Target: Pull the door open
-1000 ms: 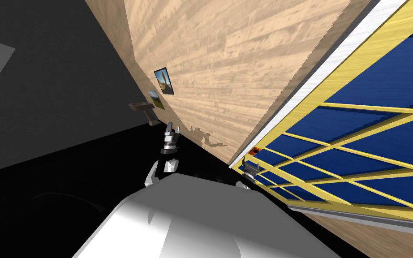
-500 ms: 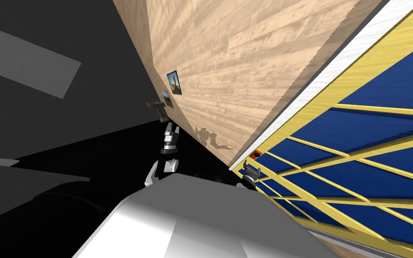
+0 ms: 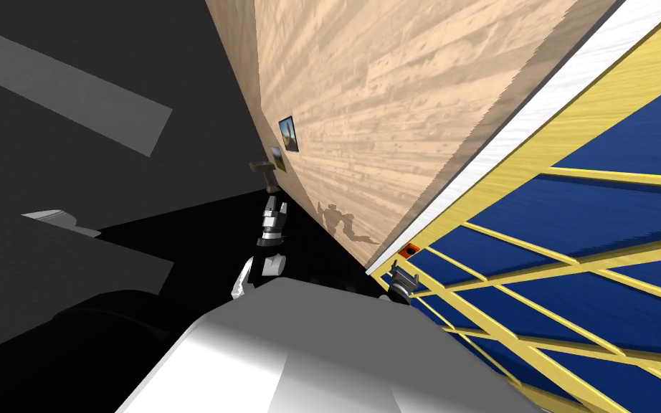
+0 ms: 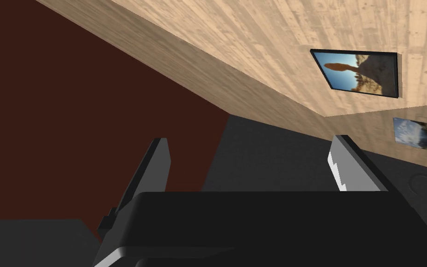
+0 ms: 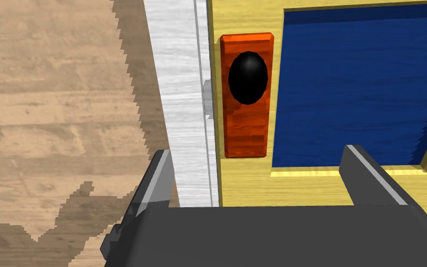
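Knob (image 5: 248, 77) — black — beyond right gripper (image 5: 258, 154)

Supporting surfaces. Pale plank wall (image 3: 408, 86): carries a dark-framed picture (image 3: 289, 133) showing a brown shape against blue sky. At a corner it meets a shaded wall face (image 4: 374, 134), which carries a smaller picture (image 3: 277, 158) of sky and greenery, with a dark basin (image 3: 263, 169) near it. White jamb (image 5: 180, 92): runs between the plank wall and the door. Door (image 3: 594, 236): yellow frame and bars over blue panels. Close to its jamb-side edge it bears a long orange plate (image 5: 247, 95), with a black oval knob (image 5: 248, 77) seated toward one end of the plate.
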`<state>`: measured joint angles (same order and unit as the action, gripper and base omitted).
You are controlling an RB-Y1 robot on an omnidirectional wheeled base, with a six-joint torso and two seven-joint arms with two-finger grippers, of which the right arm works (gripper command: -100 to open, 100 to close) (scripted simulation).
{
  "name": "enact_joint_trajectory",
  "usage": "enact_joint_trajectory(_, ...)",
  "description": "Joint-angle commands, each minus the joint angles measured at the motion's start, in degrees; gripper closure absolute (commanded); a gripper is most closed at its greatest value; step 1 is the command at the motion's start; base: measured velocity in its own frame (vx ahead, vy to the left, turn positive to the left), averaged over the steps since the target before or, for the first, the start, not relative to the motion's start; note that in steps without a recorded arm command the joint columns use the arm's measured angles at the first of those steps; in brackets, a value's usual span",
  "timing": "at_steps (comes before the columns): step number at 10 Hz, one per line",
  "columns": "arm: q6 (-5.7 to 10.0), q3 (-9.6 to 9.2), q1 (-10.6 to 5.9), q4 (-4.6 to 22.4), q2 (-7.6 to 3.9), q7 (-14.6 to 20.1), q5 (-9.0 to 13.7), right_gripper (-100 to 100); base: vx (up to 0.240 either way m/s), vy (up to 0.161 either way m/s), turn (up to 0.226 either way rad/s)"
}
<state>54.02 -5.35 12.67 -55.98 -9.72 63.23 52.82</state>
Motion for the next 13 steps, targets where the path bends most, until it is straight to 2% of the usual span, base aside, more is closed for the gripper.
enact_joint_trajectory(1, 0.00, 0.00, 0.00, 0.00, 0.00, 0.00, 0.00, -100, -0.016, -0.041, 0.036)
enact_joint_trajectory(2, 0.46, -0.21, 0.36, 1.02, -1.21, 2.01, -0.02, -100, 0.103, -0.009, -0.017)
enact_joint_trajectory(3, 0.62, -0.29, 0.51, 1.39, -1.69, 2.75, -0.06, -100, 0.172, -0.003, -0.004)
enact_joint_trajectory(4, 0.98, -0.49, 0.88, 2.27, -2.85, 4.55, -0.13, -100, 0.195, 0.013, -0.007)
enact_joint_trajectory(13, 3.07, -1.59, 2.97, 7.28, -9.41, 14.73, -0.57, -100, 0.104, 0.001, -0.008)
